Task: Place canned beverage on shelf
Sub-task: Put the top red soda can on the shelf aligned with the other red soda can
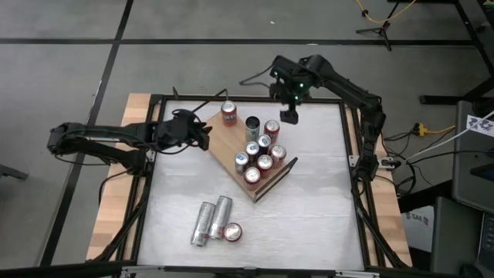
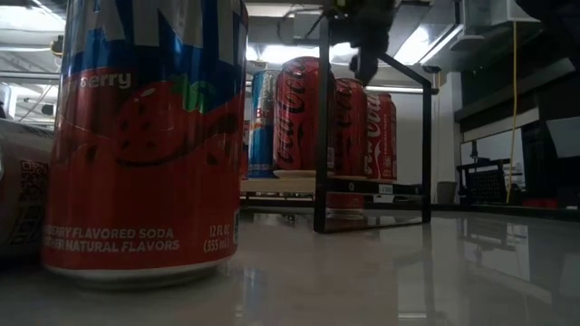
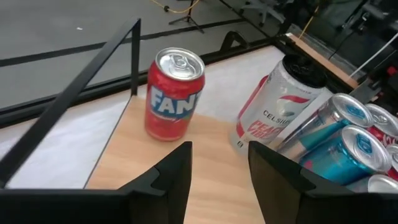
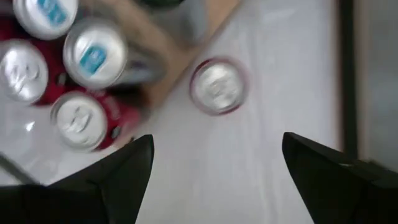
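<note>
The right tool (image 1: 289,116) hangs over the far part of the bench (image 1: 309,208), just off the shelf's (image 1: 224,139) far long edge. Its fingers stand well apart with nothing between them. Its wrist view looks straight down on a red can (image 4: 217,86) standing on the white bench just beside the shelf's edge. In the high view this looks to be the can (image 1: 272,128) next to the cluster, not yet on the board.

The left tool (image 1: 202,133) sits at the shelf's left end, well above the wood, near a red Fanta can (image 3: 175,94) that stands alone on that end. Its fingers (image 3: 180,168) show a gap in the wrist view, yet they grip nothing and are only partly closed. This arm seems to be waiting.

The shelf lies at a slant mid-bench, carrying a cluster of about 7 upright cans (image 1: 257,154) toward its right end. 3 more cans (image 1: 214,222) lie or stand near the front of the bench, well apart from the shelf.

My judgement: the step in hand is the approach to a pick. The right tool is lined up roughly above the loose can. Next it needs to centre over it, descend so the fingers pass either side, close, then lift and set it upright on a bare patch of wood. Crowding from neighbouring cans is the risk.
</note>
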Robot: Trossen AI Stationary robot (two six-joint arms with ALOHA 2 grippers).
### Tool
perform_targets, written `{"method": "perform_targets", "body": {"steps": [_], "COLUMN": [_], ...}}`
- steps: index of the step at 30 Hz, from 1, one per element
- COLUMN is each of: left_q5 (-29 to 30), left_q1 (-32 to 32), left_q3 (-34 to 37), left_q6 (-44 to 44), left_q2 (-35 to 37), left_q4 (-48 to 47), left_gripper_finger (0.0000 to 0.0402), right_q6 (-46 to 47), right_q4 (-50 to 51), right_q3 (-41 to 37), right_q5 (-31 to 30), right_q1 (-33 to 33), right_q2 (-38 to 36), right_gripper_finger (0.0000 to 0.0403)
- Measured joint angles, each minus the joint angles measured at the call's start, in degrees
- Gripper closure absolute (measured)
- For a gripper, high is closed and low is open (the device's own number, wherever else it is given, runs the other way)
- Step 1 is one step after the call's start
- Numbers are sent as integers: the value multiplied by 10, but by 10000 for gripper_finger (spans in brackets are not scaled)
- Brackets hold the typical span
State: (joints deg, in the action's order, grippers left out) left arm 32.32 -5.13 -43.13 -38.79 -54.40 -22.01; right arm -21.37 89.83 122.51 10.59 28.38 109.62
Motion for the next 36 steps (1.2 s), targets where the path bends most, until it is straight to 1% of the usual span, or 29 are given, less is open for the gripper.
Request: {"method": "perform_targets", "body": {"steps": [2,4,8,11,13,16,19,26,34,36], "left_q5": [0,0,-1,-1,-1,-1,-2,-3,-3,-3], "left_q1": [0,0,0,0,0,0,0,0,0,0], "left_q3": [0,0,0,0,0,0,0,0,0,0], "left_q6": [0,0,0,0,0,-1,-1,-12,-13,-13], "left_q2": [9,12,12,12,12,12,12,12,12,12], "left_q4": [-17,-29,-35,-37,-39,-43,-43,-42,-42,-42], "left_gripper_finger": [251,251,251,251,251,251,251,251,251,251], "right_q6": [1,13,16,-4,-30,-48,-51,-61,-64,-64], "right_q4": [-10,-49,-178,-279,-321,-354,-375,-403,-494,-501], "right_q3": [-51,-113,-231,-293,-324,-351,-375,-413,-461,-469], "right_q5": [11,8,-19,-31,-26,-7,-5,25,7,1], "right_q1": [0,0,1,1,1,1,1,1,-12,-12], "right_q2": [-16,-37,-88,-119,-127,-128,-128,-128,-128,-126], "right_gripper_finger": [56,56,56,56,56,56,56,56,56,56]}}
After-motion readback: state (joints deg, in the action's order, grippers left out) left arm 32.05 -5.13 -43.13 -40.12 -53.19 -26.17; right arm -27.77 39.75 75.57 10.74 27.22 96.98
